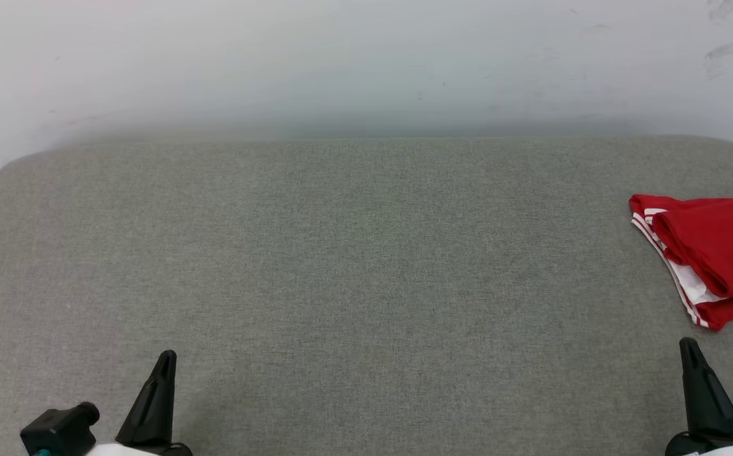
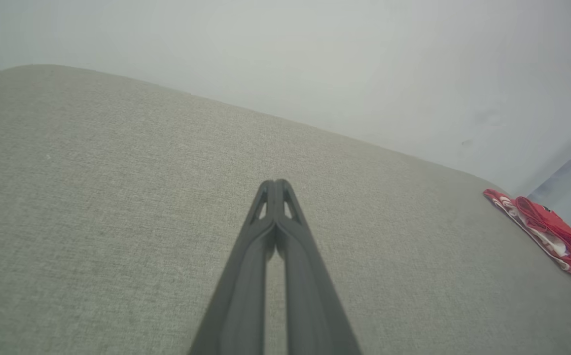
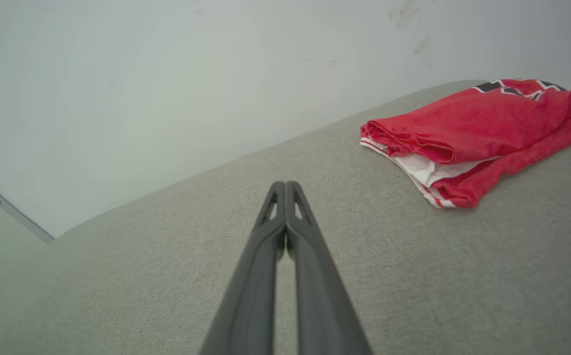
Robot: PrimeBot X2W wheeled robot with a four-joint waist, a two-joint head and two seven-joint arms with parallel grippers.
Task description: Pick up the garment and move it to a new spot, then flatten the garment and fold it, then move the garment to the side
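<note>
Head view: folded garment (image 1: 714,253) lies on the grey fabric surface (image 1: 366,266), far right side, cut off by the frame's right edge. Red layer on top, white layer and red-and-white stripe trim showing along its left and lower edges, a bit of black print at its upper right corner. White scuffed wall (image 1: 366,63) behind the surface.

Left gripper (image 1: 167,356) sits at lower left, fingers pressed together, holding nothing, well apart from the garment. Right gripper (image 1: 688,345) sits at lower right, fingers together too, empty, near the garment's lower corner but not touching it.

Left wrist view: fingertips meet, only a thin slit lower down between the fingers; garment far off at the right. Right wrist view: same closed tips; garment ahead and to the right, black white-outlined print on its far end.
</note>
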